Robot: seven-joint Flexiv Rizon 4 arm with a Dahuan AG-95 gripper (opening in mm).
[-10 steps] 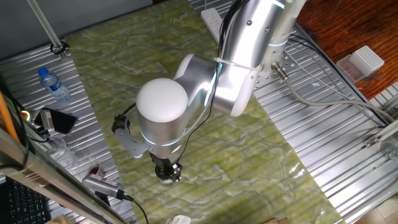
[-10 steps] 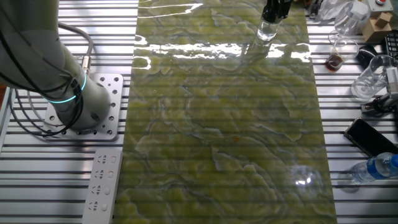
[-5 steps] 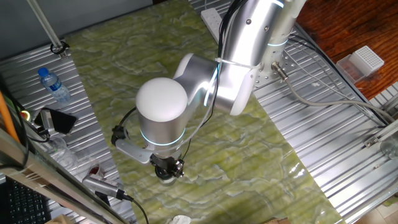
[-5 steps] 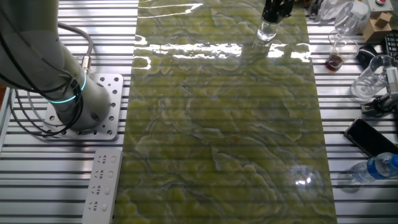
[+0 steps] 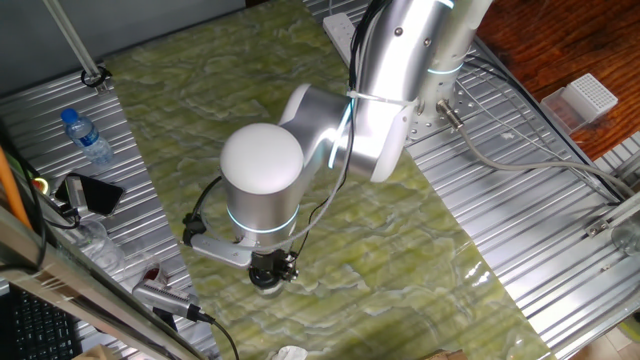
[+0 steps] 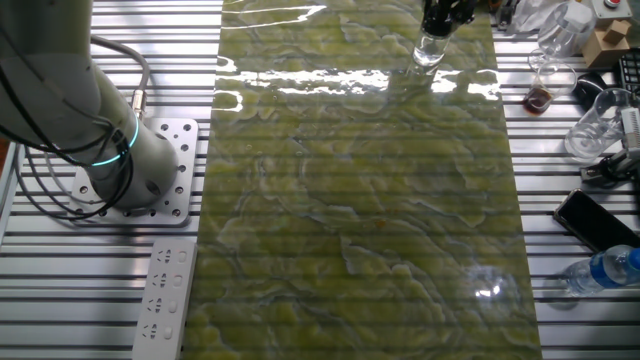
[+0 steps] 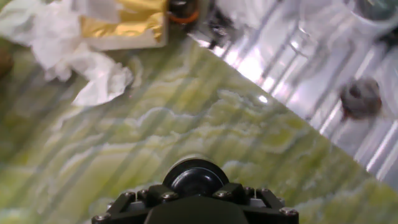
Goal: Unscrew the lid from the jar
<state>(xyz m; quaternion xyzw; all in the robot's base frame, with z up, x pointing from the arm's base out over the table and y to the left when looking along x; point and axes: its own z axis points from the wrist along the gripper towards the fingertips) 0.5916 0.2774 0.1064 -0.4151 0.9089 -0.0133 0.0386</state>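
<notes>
The jar (image 6: 429,48) is small and clear and stands upright on the green marbled mat near the cluttered table edge. In one fixed view only its base (image 5: 266,287) shows under the hand. My gripper (image 5: 270,272) points straight down over it and is shut on the black lid (image 7: 194,177). In the hand view the glossy round lid sits between the jaws, which press on its sides. In the other fixed view the gripper (image 6: 441,18) covers the lid, which is hidden there. The jar body is hidden in the hand view.
A water bottle with a blue cap (image 5: 86,136), a phone (image 5: 91,193) and glassware (image 6: 594,126) lie on the metal slats beside the mat. Crumpled tissue (image 7: 81,56) and a gold-and-white box (image 7: 134,25) lie near the jar. A power strip (image 6: 165,300) lies by the arm's base.
My wrist has turned about its vertical axis over the jar: the side link under the elbow swung lower and forward. The jar has stayed in place.
</notes>
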